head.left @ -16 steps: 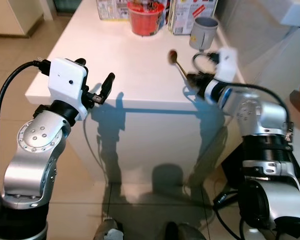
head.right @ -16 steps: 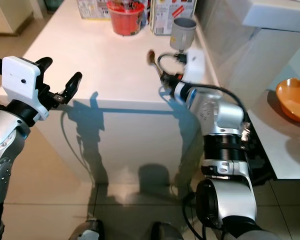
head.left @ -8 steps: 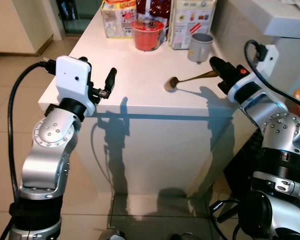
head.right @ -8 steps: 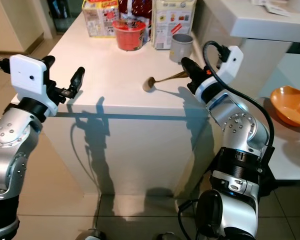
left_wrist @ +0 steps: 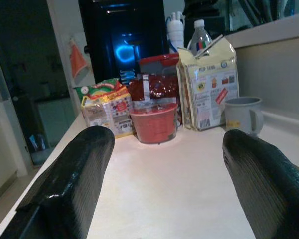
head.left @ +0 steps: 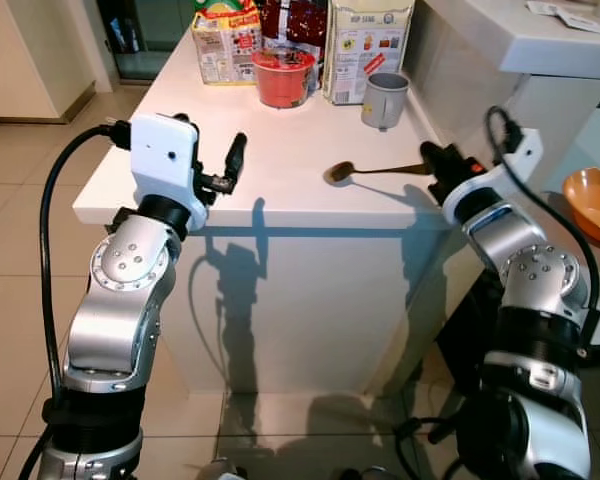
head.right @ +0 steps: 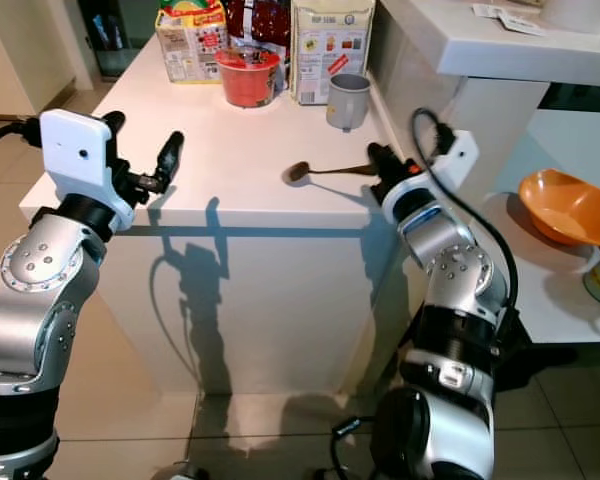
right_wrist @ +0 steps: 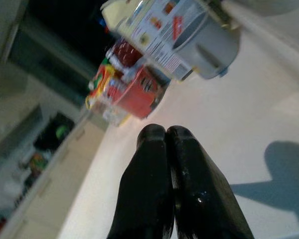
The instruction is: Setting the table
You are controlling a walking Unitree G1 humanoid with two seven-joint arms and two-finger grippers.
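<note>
Two tools raised at the near edge of a white table (head.left: 180, 195), one at each side. Left tool (left_wrist: 162, 172) held at the table's left front corner, black fingers spread wide apart, nothing between them, aimed across the tabletop at the packages along the far end. At that far end, from the left: yellow and green carton (head.left: 218, 45), print too small to read; dark red bag (head.left: 292, 20) behind a red tub (head.left: 283, 75); tall cream carton (head.left: 367, 45) with a red diagonal label (left_wrist: 221, 94) and a barcode, wording not legible; grey mug (head.left: 385, 100) just beside the cream carton, handle visible in the left wrist view. Clear bottle (left_wrist: 202, 37) with a white cap behind the cartons. Spoon (head.left: 370, 170) held up near the right front edge of the table, brown bowl pointing left, handle running right to the right tool (head.left: 432, 165). Right tool at the handle's end, fingers pressed together in the right wrist view (right_wrist: 164, 149), gripping the handle. Orange bowl (head.right: 570, 205) on a lower white surface well to the right.
</note>
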